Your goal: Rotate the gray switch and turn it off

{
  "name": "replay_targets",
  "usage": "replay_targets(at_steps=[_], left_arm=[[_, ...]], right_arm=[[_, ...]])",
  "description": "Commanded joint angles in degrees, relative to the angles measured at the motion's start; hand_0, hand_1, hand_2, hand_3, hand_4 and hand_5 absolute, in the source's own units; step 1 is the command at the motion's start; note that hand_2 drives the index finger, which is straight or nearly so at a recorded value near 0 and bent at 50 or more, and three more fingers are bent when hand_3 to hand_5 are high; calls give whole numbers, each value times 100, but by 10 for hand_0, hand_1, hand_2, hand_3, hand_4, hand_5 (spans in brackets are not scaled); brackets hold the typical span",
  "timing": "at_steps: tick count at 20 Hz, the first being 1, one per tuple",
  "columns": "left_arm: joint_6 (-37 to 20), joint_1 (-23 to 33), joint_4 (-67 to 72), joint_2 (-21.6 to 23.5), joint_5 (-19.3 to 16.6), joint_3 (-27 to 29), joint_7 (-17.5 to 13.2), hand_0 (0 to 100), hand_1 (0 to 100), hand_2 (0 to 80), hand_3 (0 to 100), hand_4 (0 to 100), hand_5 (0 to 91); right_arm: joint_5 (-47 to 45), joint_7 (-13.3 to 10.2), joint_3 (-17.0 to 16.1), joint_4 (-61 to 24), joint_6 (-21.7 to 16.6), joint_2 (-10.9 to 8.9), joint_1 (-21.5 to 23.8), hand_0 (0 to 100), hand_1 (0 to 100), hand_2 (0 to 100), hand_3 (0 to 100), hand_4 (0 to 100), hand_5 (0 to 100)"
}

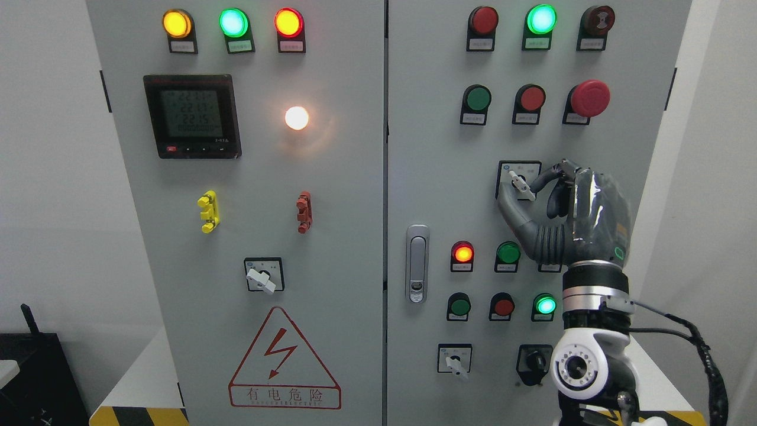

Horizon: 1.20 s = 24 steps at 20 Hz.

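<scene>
The gray rotary switch (520,184) sits on a small light gray plate on the right cabinet door, its white-gray lever tilted toward the upper left. My right hand (535,195) is raised in front of it, palm toward the panel. Its thumb (513,214) reaches up from below and a finger (547,175) comes in from the right, pinching the lever between them. The thumb hides the plate's lower left part. My left arm does not show.
Two similar rotary switches sit lower: one on the left door (263,276), one at the bottom right door (455,361), beside a black key switch (534,361). Red and green push buttons (508,253) and a red mushroom stop button (588,98) surround the hand. A door handle (417,263) stands left.
</scene>
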Motion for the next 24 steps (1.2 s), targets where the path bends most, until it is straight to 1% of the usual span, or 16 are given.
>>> replay_targets(at_steps=[1,6,9,17,24], left_arm=[[-2,0,79,0,0,-9,-4,120,389,0,0,0,0],[-2,0,79,0,0,-9,-4,120,389,0,0,0,0],[-2,0,79,0,0,-9,-4,120,389,0,0,0,0],[-2,0,79,0,0,-9,-4,120,389,0,0,0,0],[-2,0,79,0,0,-9,-13,120,389,0,0,0,0]], right_arm=[[-8,11,-53,69,-6,1,-27,208,489,652,987,974,1000],[1,20,-53,87,-6,9,-54,210,474,659,989,976,1000],[-8,11,-53,105,56,1,-62,216,472,665,990,976,1000],[-8,12,-44,140,56,9,-98,286,495,672,992,978,1000],[-8,11,-35,140,56,9,-98,338,489,679,999,979,1000]])
